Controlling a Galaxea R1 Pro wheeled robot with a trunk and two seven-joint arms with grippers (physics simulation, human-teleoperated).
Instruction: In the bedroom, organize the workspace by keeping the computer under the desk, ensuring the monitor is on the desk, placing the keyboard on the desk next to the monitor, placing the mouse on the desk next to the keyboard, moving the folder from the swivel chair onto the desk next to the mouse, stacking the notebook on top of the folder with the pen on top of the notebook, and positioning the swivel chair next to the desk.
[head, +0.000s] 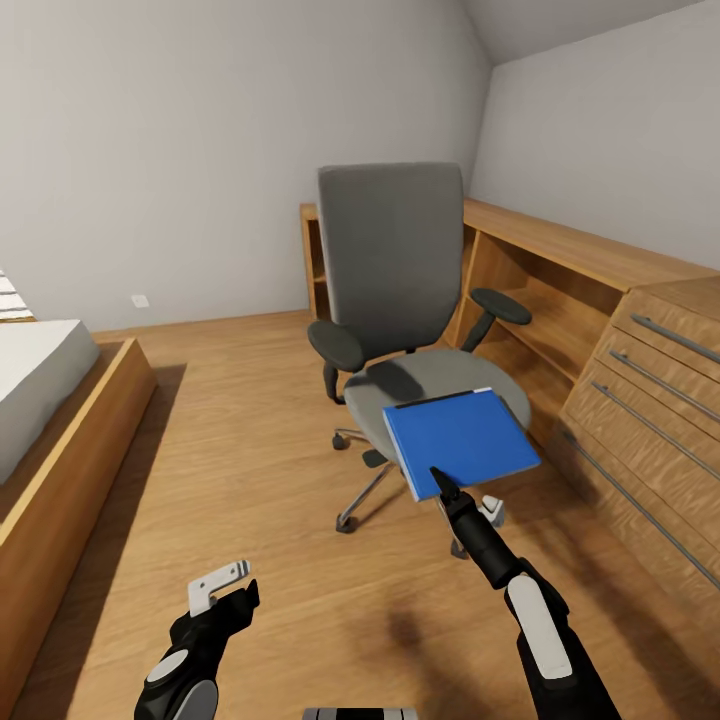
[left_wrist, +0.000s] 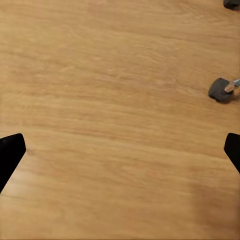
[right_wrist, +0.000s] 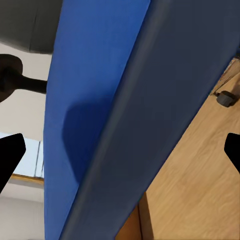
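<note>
the right gripper (head: 440, 478) grips the blue folder's (head: 460, 440) near edge above the chair (head: 400, 300) seat, the worktop (head: 590, 250) to its right; left gripper (head: 225, 590) hangs released.

The head view looks forward and down from above both arms, taking in the chair (head: 400, 300), the desk (head: 590, 300) along the right wall, a bed (head: 40, 400) at left and the floor (head: 250, 430). The left wrist view faces straight down at the floor from fairly near, catching a chair caster (left_wrist: 220, 90) at its edge. The right wrist view sits very close against the folder (right_wrist: 100, 100), looking along it; chair, folder and floor are shared with the head view.
</note>
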